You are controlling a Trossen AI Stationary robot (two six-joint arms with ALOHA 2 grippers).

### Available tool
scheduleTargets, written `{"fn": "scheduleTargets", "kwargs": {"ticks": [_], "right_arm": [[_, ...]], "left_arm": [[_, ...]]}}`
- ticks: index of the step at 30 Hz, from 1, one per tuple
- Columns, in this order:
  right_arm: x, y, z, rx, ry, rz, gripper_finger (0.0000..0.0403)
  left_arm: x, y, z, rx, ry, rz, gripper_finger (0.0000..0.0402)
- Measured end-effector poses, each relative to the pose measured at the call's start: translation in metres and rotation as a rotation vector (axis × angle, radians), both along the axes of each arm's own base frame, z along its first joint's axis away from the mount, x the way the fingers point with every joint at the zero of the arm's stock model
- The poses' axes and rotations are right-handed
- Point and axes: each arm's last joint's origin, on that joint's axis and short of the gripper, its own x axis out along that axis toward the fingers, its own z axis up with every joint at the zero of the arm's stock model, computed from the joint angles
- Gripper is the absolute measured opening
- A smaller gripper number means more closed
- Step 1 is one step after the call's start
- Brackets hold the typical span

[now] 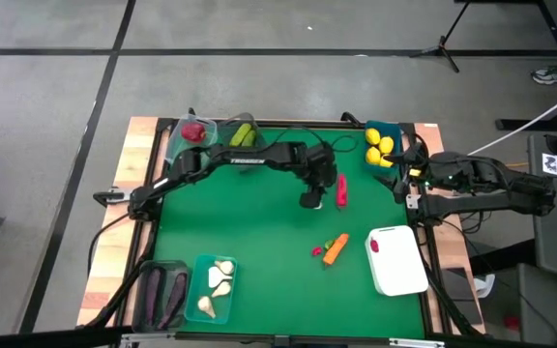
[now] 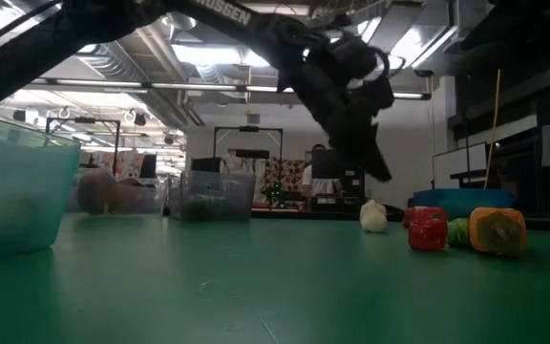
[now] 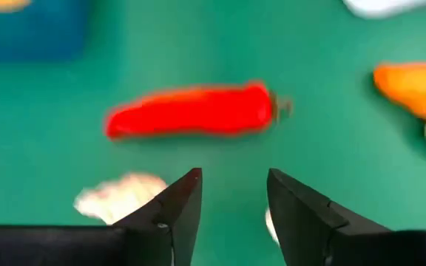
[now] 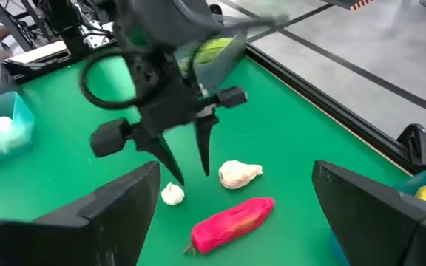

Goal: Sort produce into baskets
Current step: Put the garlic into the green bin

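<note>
Hovering above the middle of the green table mat (image 1: 249, 232), the left gripper (image 1: 311, 198) points down with its two dark fingers (image 3: 174, 210) spread apart and nothing held between them. From the right wrist view the same gripper (image 4: 186, 155) hangs with its tips just above the mat, between two small white garlic bulbs: a rounder one (image 4: 172, 193) on one side and a larger pointed one (image 4: 238, 174) on the other; neither appears to be touched. A long red pepper (image 1: 341, 189) lies flat on the mat just beside the gripper, on its right-arm side, and shows in the left wrist view (image 3: 192, 111) ahead of the open fingertips, apart from them. An orange carrot (image 1: 335, 249) with a small red piece (image 1: 318, 251) next to it lies nearer the front edge, close to a flat white tray (image 1: 399, 266) holding one small red fruit (image 1: 374, 246). The right gripper (image 1: 412, 184) waits at the right edge of the table, jaws wide open and empty, near a blue translucent tub (image 1: 377, 128) containing yellow lemons (image 1: 382, 150). At the back edge, a clear tub (image 1: 207, 126) holds a red round fruit (image 1: 193, 132) and a smoky grey tub (image 1: 232, 121) holds green cucumbers (image 1: 243, 132). At the front left, a dark tub (image 1: 159, 267) contains dark purple eggplants (image 1: 153, 290), and a teal tub (image 1: 205, 261) beside it contains more white garlic bulbs (image 1: 219, 285).
</note>
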Motion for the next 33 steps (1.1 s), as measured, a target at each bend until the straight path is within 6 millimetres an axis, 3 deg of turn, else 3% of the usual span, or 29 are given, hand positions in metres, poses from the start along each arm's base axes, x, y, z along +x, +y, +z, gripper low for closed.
{"fn": "scheduleTargets", "kwargs": {"ticks": [3, 7, 15, 26, 33], "right_arm": [[0.0, 0.0, 0.0, 0.0, 0.001, -0.001, 0.0351], [0.0, 0.0, 0.0, -0.003, -0.003, 0.001, 0.0351], [0.0, 0.0, 0.001, -0.001, -0.012, -0.011, 0.0351], [0.0, 0.0, 0.001, 0.0, -0.008, -0.011, 0.0351], [0.0, 0.0, 0.0, -0.003, -0.005, -0.009, 0.0351]], "left_arm": [[-0.004, 0.001, 0.002, -0.048, 0.022, 0.013, 0.0144], [-0.006, -0.007, 0.03, -0.164, -0.031, 0.146, 0.0144], [0.0, -0.023, 0.023, -0.177, -0.028, 0.214, 0.0143], [0.004, -0.024, 0.02, -0.159, -0.049, 0.262, 0.0143], [0.01, -0.025, 0.037, -0.185, -0.181, 0.183, 0.0143]]}}
